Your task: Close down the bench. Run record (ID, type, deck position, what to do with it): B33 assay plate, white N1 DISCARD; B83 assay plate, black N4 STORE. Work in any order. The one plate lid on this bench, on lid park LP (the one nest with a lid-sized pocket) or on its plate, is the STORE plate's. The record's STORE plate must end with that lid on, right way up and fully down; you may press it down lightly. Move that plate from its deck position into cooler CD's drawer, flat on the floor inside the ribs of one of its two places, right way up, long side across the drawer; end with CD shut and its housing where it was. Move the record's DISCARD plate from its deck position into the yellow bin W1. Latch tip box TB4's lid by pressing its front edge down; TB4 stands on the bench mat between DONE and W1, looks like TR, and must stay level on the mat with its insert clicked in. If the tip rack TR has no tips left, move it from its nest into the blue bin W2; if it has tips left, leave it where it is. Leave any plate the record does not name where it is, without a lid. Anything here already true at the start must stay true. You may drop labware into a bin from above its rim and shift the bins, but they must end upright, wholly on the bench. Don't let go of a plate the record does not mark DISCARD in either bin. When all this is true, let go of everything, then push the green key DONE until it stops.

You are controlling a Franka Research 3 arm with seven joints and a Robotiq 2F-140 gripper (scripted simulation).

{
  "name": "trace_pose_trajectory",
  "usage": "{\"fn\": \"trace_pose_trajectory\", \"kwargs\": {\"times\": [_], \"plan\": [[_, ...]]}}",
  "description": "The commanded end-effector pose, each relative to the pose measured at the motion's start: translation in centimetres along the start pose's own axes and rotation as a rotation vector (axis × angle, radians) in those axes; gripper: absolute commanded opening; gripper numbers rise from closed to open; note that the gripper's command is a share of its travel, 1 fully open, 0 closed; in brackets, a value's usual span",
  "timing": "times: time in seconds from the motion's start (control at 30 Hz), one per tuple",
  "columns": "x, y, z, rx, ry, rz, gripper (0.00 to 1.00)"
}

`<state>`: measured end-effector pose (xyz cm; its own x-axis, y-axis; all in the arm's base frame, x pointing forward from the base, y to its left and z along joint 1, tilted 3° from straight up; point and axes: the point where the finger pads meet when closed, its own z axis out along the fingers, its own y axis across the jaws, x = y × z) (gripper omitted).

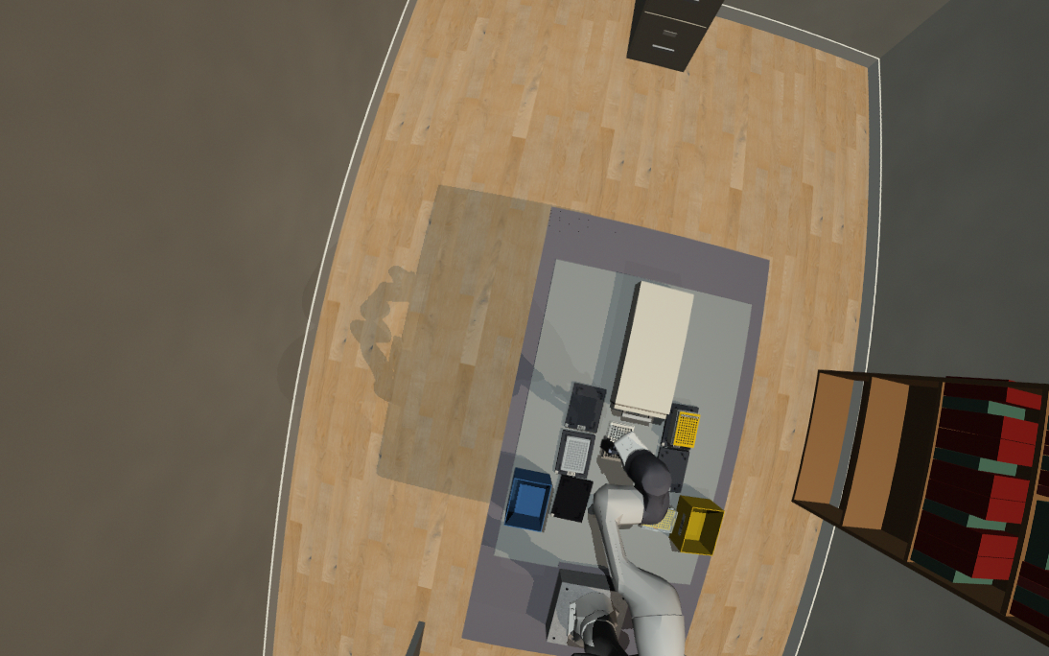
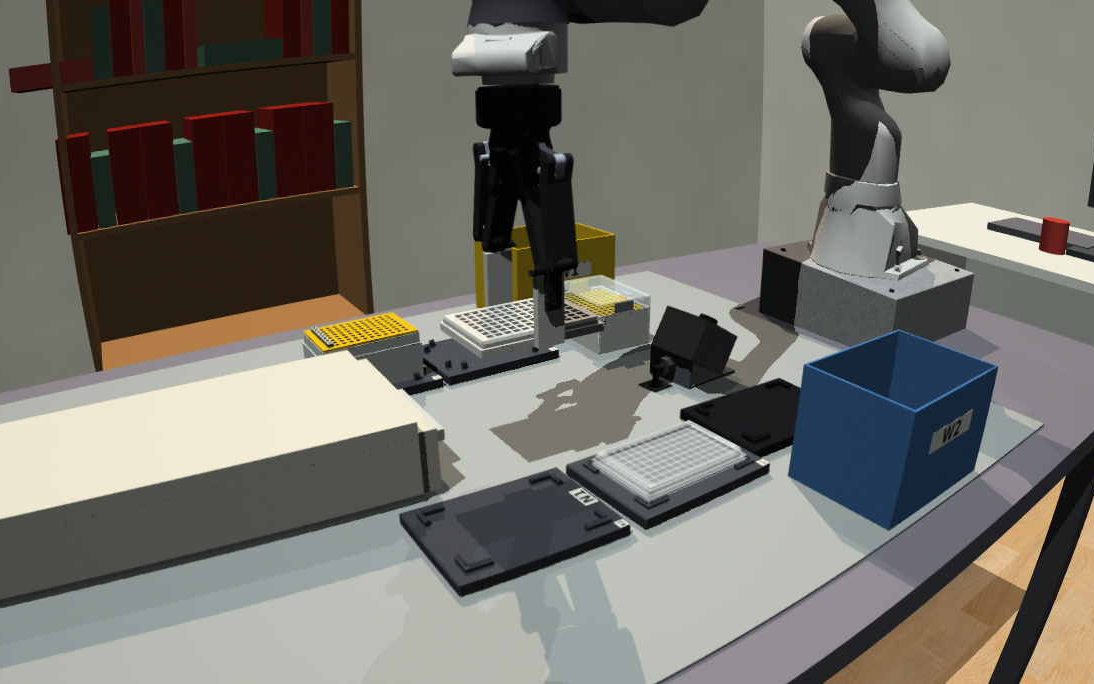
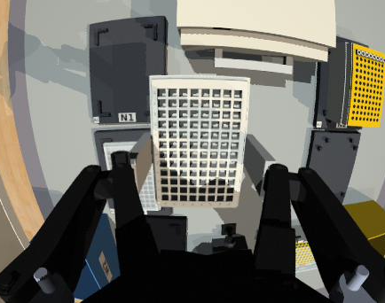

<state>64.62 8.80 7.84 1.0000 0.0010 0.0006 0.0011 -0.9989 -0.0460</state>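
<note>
My gripper (image 2: 520, 311) (image 3: 198, 146) (image 1: 617, 441) is shut on the white assay plate (image 2: 493, 323) (image 3: 200, 139) (image 1: 619, 430). It grips the plate across its short width and holds it level, a little above the bench, in front of the cooler CD (image 2: 177, 459) (image 1: 655, 346). Nest N1 (image 2: 517, 518) (image 3: 128, 62) (image 1: 585, 405) is bare. The yellow bin W1 (image 2: 598, 246) (image 3: 369, 221) (image 1: 699, 526) stands behind the gripper. A clear gridded lid or plate (image 2: 668, 459) (image 1: 574, 454) lies on the nest beside N1. A flat black piece (image 2: 746, 414) (image 1: 571, 497) lies beyond it.
The blue bin W2 (image 2: 891, 425) (image 1: 528, 502) stands at the bench's near corner. The tip rack TR (image 2: 361, 333) (image 3: 368, 88) (image 1: 686, 428) has a yellow top. Tip box TB4 (image 2: 610, 310) has a clear lid. The black DONE housing (image 2: 691, 344) sits mid-bench.
</note>
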Motion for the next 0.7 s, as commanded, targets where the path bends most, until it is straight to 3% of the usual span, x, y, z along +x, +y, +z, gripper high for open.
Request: {"fn": "trace_pose_trajectory", "kwargs": {"times": [0.0,0.67], "plan": [[-0.1,0.5,-0.2,0.005,0.012,-0.018,0.0],[-2.8,4.5,-0.2,0.005,0.012,-0.018,0.0]]}}
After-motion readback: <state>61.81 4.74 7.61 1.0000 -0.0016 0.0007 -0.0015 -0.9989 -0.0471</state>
